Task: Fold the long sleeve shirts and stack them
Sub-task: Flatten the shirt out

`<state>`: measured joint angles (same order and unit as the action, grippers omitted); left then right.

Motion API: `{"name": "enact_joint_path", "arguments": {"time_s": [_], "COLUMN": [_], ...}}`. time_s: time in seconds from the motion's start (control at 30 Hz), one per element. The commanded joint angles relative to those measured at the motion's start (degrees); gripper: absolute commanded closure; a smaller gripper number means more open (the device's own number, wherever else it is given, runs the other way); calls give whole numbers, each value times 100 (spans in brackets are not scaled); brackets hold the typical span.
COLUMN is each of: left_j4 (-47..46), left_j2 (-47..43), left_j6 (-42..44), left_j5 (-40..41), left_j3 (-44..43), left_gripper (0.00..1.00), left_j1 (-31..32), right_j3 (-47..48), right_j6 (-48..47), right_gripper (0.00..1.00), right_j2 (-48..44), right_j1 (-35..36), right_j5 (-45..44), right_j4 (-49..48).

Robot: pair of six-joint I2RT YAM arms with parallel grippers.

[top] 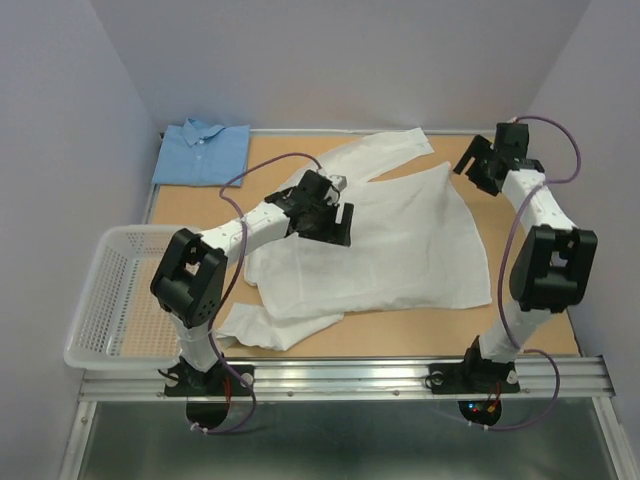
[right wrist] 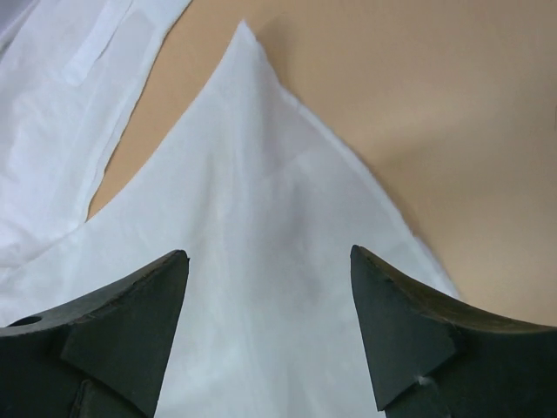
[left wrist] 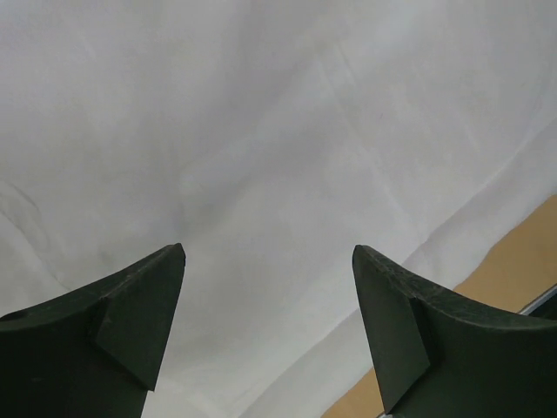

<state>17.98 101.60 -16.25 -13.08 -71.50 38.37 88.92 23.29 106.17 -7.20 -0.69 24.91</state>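
The white long sleeve shirt (top: 400, 250) lies spread and rumpled across the middle of the table, one sleeve reaching the back (top: 385, 155) and another bunched at the front left (top: 265, 325). The light blue shirt (top: 203, 152) sits folded at the back left corner. My left gripper (top: 335, 222) hovers over the white shirt's left part, open, with only white cloth (left wrist: 278, 131) below its fingertips (left wrist: 268, 252). My right gripper (top: 468, 165) is at the shirt's back right corner, open (right wrist: 268, 254) above a pointed flap of white cloth (right wrist: 252, 226), holding nothing.
A white mesh basket (top: 100, 300) hangs off the table's left front side. Bare tan tabletop (right wrist: 435, 104) shows to the right of the shirt corner and along the front edge (top: 450, 335). Walls close in the table on the left, back and right.
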Motion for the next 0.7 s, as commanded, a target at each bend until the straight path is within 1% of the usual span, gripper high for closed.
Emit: {"name": "enact_joint_path", "arguments": {"time_s": [0.0, 0.07, 0.1, 0.13, 0.2, 0.23, 0.27, 0.33, 0.4, 0.6, 0.67], "left_j4": [-74, -224, -355, -400, -488, -506, -549, -602, -664, -717, -752], "left_j2": [-308, -194, -106, -19, 333, 447, 692, 991, 1168, 1705, 1819], "left_j6": [-351, -466, -545, -615, -642, -643, -634, -660, -678, -818, -853], "left_j5": [209, 245, 236, 192, 236, 323, 341, 368, 385, 403, 438], "left_j3": [-723, -786, -812, -873, -1022, -1067, -1111, -1242, -1322, -1489, -1480], "left_gripper": [10, 10, 11, 11, 11, 11, 11, 11, 12, 11, 12], "left_j1": [-540, -786, -1013, -1129, -1340, -1384, -1428, -1560, -1639, -1859, -1938], "right_j3": [-1512, -2035, -2315, -2736, -3134, -3301, -3668, -3995, -4382, -4884, -4998], "right_j6": [772, 905, 958, 976, 950, 941, 949, 1019, 1151, 1336, 1380], "right_gripper": [20, 20, 20, 20, 20, 20, 19, 20, 20, 20, 20], "right_j2": [-1254, -1676, -1896, -2220, -2625, -2741, -2829, -3066, -3120, -3050, -3076], "right_j1": [-27, -27, -27, -27, -27, -27, -27, -27, -36, -44, -97], "right_j5": [315, 490, 578, 648, 623, 596, 631, 571, 456, 87, -237], "right_j4": [181, 207, 234, 312, 523, 559, 585, 603, 603, 594, 594]}}
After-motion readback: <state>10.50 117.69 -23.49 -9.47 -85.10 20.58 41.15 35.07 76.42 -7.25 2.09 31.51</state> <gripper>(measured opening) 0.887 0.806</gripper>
